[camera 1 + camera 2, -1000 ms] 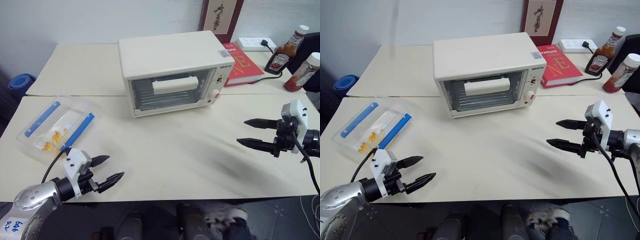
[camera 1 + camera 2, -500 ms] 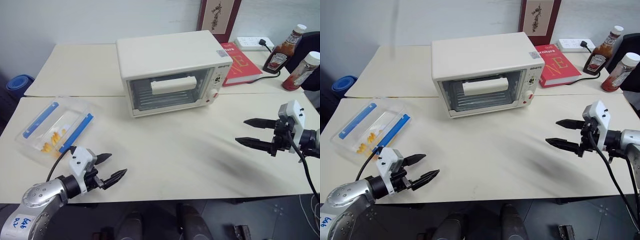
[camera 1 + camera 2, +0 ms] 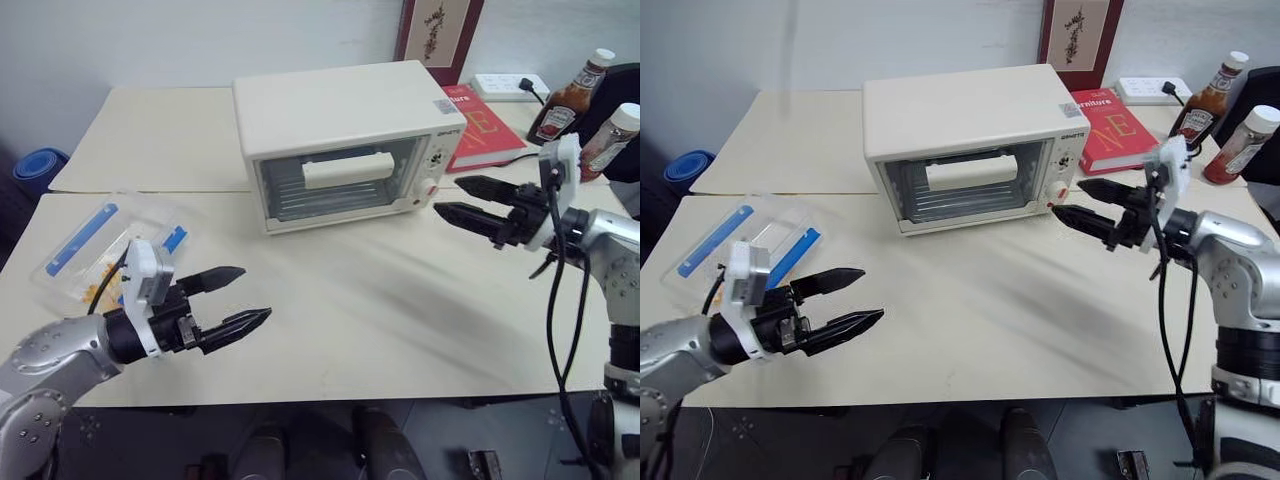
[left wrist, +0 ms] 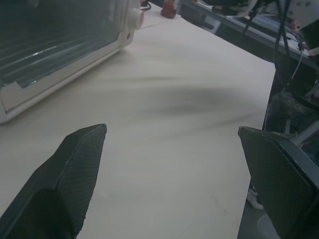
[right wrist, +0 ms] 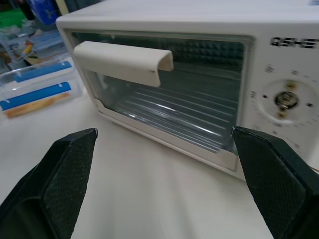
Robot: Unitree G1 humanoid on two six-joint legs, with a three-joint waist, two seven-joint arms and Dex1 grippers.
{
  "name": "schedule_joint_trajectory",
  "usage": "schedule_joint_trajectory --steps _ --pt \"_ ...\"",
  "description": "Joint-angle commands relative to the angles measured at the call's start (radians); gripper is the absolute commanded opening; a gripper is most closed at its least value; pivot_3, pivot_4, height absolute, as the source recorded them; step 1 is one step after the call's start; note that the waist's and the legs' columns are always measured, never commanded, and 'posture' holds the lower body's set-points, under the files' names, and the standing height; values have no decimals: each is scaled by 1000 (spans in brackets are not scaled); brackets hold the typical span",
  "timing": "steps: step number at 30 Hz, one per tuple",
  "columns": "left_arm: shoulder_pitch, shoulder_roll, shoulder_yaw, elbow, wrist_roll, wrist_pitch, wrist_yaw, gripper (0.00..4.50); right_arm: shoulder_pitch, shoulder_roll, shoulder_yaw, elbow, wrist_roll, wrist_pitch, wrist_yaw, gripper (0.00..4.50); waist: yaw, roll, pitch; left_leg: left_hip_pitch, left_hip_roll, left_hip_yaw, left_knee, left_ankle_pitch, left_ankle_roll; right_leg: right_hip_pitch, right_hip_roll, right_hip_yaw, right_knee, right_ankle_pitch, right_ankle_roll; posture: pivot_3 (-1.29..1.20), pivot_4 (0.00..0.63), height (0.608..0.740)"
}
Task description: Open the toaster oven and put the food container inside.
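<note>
Right pincer (image 3: 1068, 201), spread and empty, hovers just beside the knob side of the closed toaster oven (image 3: 965, 140). Left pincer (image 3: 860, 297), likewise spread, hangs near the food container (image 3: 735, 247) on the tabletop (image 3: 990, 300). Opening step pending: reach the door handle (image 5: 122, 60) next.

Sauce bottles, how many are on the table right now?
2, both at the table's far right corner: a dark brown sauce bottle beside the red book, and a red sauce bottle just nearer. Others could sit out of frame.
</note>
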Motion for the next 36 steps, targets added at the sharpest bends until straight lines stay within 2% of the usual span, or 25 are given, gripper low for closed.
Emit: schedule_joint_trajectory --steps 1,10,15,22,28,31,36 --pt "-36 37 20 -7 -12 -8 16 4500 -70 41 31 52 -15 -40 18 4481 0 0 0 0 0 0 0 0 0 0 0 0 0 0 0 0 150 740" --pt "-85 72 36 -28 -53 -14 58 4500 -216 124 114 220 -87 -121 87 4481 -1 1 0 -1 0 0 -1 0 0 -1 0 0 0 0 0 0 150 740" --pt "-106 69 30 -20 -35 -25 95 4500 -239 174 135 204 -91 -121 101 4481 -2 1 1 -1 0 0 -1 0 0 -2 0 0 1 0 0 0 150 740" --pt "-179 72 10 24 -10 -40 116 4500 -152 169 131 -10 -3 -41 144 4481 -3 1 1 -3 0 0 -1 0 -1 -3 0 0 2 0 0 0 150 740" --pt "-423 20 -149 196 114 -64 163 4500 31 123 90 -223 80 -11 173 4481 0 3 2 -3 0 1 -1 0 -1 -5 1 0 3 0 0 0 150 740" --pt "-528 -5 -230 270 177 -92 119 3954 119 105 96 -288 76 -33 183 4500 -2 3 2 -3 0 1 -1 0 -1 -5 1 0 4 0 0 0 150 740" --pt "-684 -40 -363 407 309 -139 43 2352 189 114 110 -303 32 -84 146 4500 -3 2 2 -3 0 3 -1 0 -1 -5 1 1 4 0 1 0 150 740"
